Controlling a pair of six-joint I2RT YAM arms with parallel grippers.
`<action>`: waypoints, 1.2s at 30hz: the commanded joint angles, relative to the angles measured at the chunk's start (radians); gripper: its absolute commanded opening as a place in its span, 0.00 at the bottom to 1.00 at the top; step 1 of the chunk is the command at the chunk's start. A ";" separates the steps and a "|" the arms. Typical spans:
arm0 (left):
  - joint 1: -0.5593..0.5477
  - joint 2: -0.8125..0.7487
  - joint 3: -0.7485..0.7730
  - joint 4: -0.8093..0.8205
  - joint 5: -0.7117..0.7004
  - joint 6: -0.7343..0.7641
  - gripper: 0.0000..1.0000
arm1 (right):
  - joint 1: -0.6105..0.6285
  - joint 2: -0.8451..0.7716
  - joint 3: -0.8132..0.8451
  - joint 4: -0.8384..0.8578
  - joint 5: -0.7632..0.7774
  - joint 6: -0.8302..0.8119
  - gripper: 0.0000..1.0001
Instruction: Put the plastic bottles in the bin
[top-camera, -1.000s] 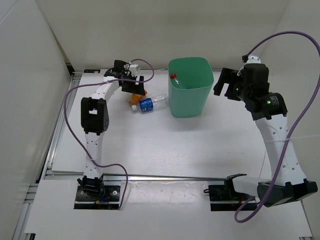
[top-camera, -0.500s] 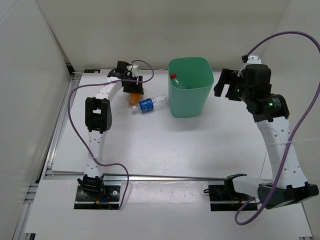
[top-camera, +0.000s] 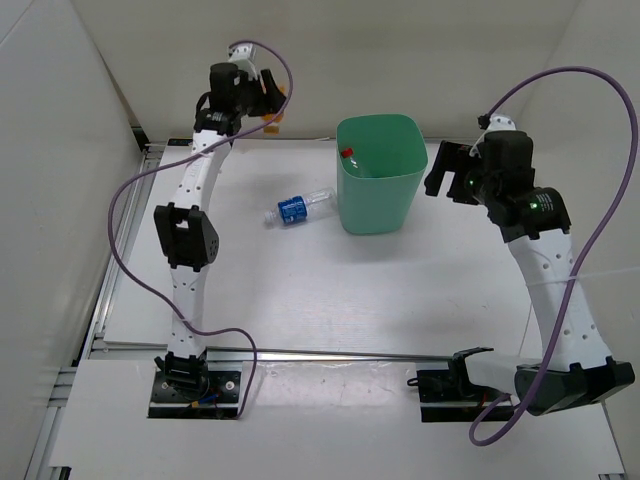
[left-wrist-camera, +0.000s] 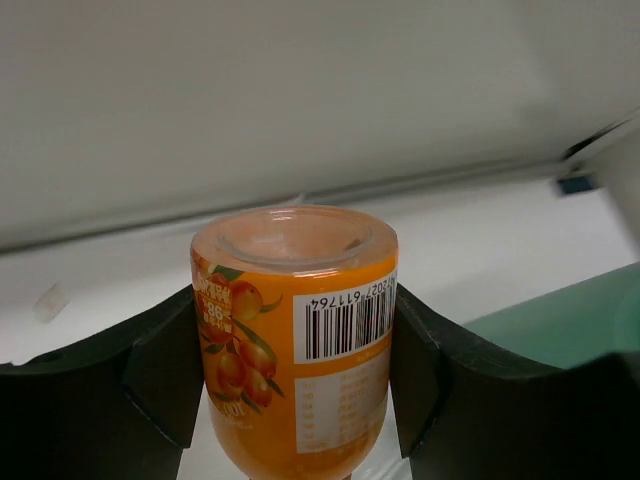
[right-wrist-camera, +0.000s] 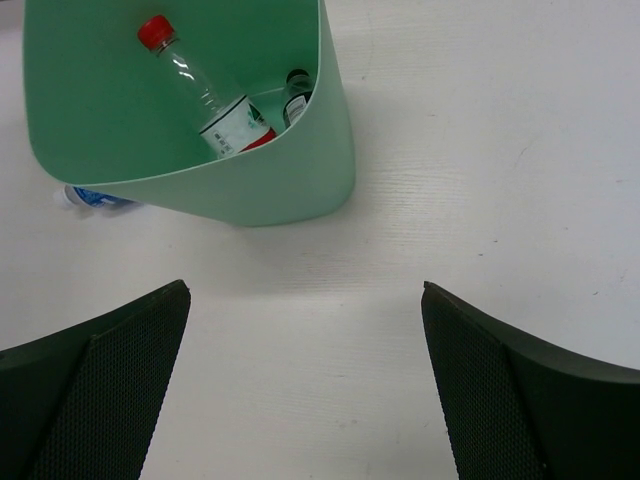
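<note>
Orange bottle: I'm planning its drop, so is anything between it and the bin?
Nothing visible. The left claw holds the orange bottle raised, left of the bin, whose top is open. The blue-label bottle lies on the table beside the bin, below that path.

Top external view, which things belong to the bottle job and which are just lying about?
Job: orange bottle in the left pincer; blue-label bottle on the table; red-capped bottle and dark-label bottle inside the bin.
Lying about: purple cables; metal rail along the near table edge.
</note>
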 joint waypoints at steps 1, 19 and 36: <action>-0.048 -0.151 0.065 0.198 0.087 -0.238 0.34 | -0.005 -0.013 -0.009 0.033 0.004 -0.001 1.00; -0.404 -0.185 -0.140 0.516 0.144 -0.369 0.59 | -0.005 -0.053 0.002 0.002 0.122 0.022 1.00; -0.390 -0.208 -0.151 0.475 0.158 -0.129 1.00 | -0.005 -0.094 -0.055 0.002 0.132 0.022 1.00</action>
